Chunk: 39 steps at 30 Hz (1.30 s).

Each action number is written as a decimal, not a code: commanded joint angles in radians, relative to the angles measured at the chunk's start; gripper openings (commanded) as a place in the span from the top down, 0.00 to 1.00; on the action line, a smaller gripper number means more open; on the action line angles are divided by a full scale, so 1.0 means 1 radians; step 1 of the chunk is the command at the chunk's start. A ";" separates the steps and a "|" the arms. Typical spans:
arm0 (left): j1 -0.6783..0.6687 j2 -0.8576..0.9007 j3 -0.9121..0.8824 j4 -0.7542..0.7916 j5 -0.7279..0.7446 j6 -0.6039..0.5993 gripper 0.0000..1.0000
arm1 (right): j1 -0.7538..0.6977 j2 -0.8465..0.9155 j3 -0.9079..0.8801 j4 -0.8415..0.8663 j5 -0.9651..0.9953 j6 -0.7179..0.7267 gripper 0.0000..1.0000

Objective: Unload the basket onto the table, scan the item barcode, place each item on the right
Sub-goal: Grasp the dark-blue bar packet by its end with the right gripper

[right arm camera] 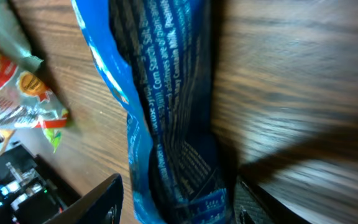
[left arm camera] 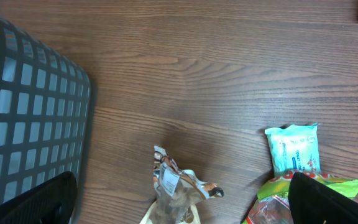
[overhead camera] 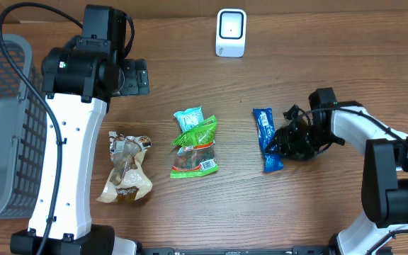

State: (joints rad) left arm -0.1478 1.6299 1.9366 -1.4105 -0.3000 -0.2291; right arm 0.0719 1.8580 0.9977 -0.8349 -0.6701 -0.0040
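While the right wrist camera sits close, the blue packet [right arm camera: 166, 124] fills its view, lying lengthwise on the counter [right arm camera: 303, 81], its small white print partly readable; the overhead view cannot resolve that print. The right fingers [right arm camera: 104, 202] stand apart, one on each side of the packet's near end. They do not pinch it yet. A corner of the green-and-red packet [right arm camera: 17, 93] shows at the left edge.

Seen from the left wrist, the left fingers [left arm camera: 328, 199] are spread wide over bare wood. Past them lie a crumpled brown snack bag [left arm camera: 176, 193] and a teal tissue pack [left arm camera: 294, 146], with the grey mesh basket [left arm camera: 30, 106] on the left.

Only the overhead view places everything. The blue packet lies flat right of centre, with the right arm [overhead camera: 353, 127] reaching in from its right. The three other packets lie around the middle, well apart from the basket. Inside the basket only its own mesh shows. Farthest off, a white scanner [overhead camera: 231, 32] stands at the back edge.
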 commanded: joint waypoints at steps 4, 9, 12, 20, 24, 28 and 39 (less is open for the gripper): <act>0.003 -0.020 0.018 0.001 -0.014 0.016 0.00 | -0.004 -0.010 -0.115 0.128 -0.064 0.056 0.57; 0.003 -0.020 0.018 0.001 -0.014 0.016 0.00 | -0.007 -0.010 -0.144 0.185 -0.065 0.087 0.78; 0.003 -0.020 0.018 0.001 -0.014 0.016 0.00 | -0.007 -0.010 -0.144 0.206 -0.069 0.087 0.92; 0.003 -0.020 0.018 0.001 -0.014 0.016 0.00 | -0.006 -0.024 -0.022 0.085 0.046 0.087 0.96; 0.003 -0.020 0.018 0.001 -0.014 0.016 0.00 | 0.031 -0.054 0.093 -0.058 0.287 0.130 0.96; 0.003 -0.020 0.018 0.001 -0.014 0.016 0.00 | 0.130 -0.072 0.190 -0.192 0.702 0.280 0.96; 0.003 -0.020 0.018 0.001 -0.014 0.016 0.00 | 0.461 -0.061 0.206 -0.306 1.217 0.562 0.92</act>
State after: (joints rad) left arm -0.1478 1.6299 1.9366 -1.4101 -0.3000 -0.2287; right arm 0.4793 1.8168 1.1908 -1.1324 0.3679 0.4652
